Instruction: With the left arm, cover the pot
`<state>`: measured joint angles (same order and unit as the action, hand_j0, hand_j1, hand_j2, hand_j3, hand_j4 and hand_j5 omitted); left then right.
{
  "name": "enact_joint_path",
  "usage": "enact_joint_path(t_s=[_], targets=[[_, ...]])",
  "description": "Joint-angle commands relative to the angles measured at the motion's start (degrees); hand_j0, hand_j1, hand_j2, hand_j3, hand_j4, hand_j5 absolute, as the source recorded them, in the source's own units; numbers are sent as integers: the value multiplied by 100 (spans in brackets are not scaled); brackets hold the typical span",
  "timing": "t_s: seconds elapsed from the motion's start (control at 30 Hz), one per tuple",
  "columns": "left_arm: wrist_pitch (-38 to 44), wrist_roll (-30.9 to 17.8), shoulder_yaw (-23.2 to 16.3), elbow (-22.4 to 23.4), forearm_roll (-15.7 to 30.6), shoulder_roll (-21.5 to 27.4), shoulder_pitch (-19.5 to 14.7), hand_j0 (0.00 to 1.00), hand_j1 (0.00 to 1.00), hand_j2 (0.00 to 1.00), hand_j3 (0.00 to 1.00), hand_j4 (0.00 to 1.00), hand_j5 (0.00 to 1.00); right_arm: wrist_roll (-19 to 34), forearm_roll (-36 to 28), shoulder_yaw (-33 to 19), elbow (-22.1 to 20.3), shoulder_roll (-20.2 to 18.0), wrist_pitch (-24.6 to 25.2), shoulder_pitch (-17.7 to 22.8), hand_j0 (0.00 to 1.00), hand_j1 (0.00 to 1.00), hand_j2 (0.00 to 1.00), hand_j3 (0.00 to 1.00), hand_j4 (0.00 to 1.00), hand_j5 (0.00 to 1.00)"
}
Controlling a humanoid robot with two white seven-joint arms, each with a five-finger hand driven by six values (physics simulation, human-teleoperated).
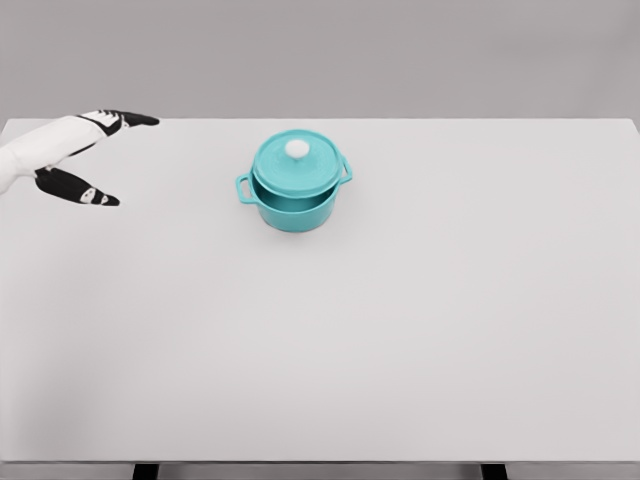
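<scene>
A teal pot [290, 208] with two side handles stands on the white table [400, 330], a little left of the middle and toward the back. Its teal lid [296, 165] with a white knob [297, 149] sits on the pot tilted, raised at the front so the pot's teal inner wall shows under its near edge. My left hand [100, 160] hovers at the far left, well apart from the pot, its black-tipped fingers [135, 119] and thumb spread and holding nothing. The right arm is out of view.
The table's back edge runs just behind the pot, with a grey wall beyond. Dark table legs [146, 470] show below the front edge.
</scene>
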<state>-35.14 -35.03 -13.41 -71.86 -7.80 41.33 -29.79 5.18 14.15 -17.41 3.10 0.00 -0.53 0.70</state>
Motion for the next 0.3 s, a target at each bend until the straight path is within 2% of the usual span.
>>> enact_joint_path(t_s=[0.0, 0.27], targets=[[14, 3, 49, 14, 33, 7, 9, 100, 100, 100, 100, 100, 100, 1, 0, 0, -3, 0, 0, 0, 100, 100, 100, 100, 100, 100], [14, 3, 40, 14, -2, 7, 9, 100, 100, 100, 100, 100, 100, 1, 0, 0, 6, 0, 0, 0, 100, 100, 100, 100, 100, 100]])
